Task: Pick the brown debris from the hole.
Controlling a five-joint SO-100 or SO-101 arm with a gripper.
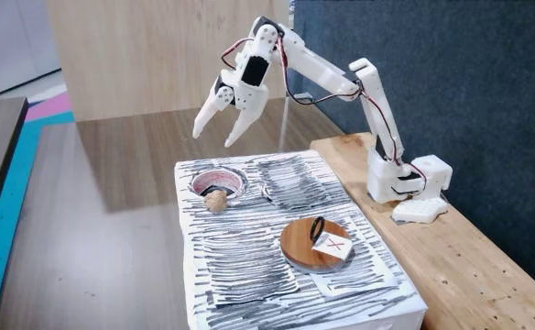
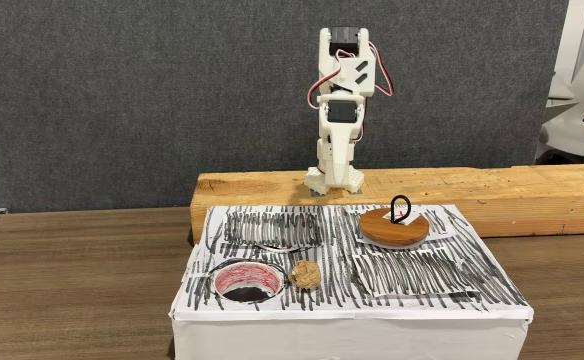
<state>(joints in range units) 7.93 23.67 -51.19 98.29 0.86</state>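
Gripper: my white two-finger gripper hangs in the air with its fingers spread apart and nothing between them, tips pointing down and toward the left of this fixed view.

Arm: my white jointed arm reaches out from its base on the pale wooden beam, arched high over the box.

Debris: the small round brown crumpled ball sits on top of the box, touching the rim of the hole on its near side, not down inside it.

Hole: the round dark opening with a red-scribbled rim lies just left of the ball in the front-on fixed view.

Bearing: I judge the ball lies almost straight below my fingertips, well apart from them in height.

Box: the white box covered in black scribbled lines carries both.

Disc: a round wooden disc with a black loop rests farther along the top.
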